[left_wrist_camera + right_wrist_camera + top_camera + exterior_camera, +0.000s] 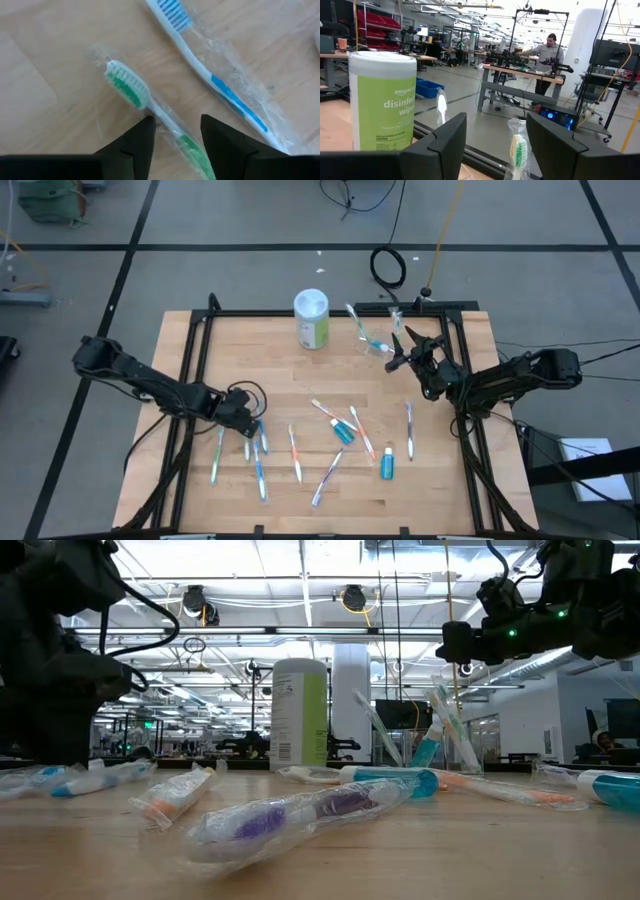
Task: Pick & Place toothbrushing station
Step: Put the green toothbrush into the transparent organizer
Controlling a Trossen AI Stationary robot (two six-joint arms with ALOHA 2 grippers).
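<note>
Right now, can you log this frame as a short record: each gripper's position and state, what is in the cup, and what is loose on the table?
left gripper: low over the table's front left, fingers open, straddling the wrapped green toothbrush
right gripper: raised at the back right, open, beside the clear cup
cup contents: a few toothbrushes standing in it
loose on table: wrapped toothbrushes and two teal toothpaste tubes, spread across the front half
other: green-and-white wipes canister upright at back centre
</note>
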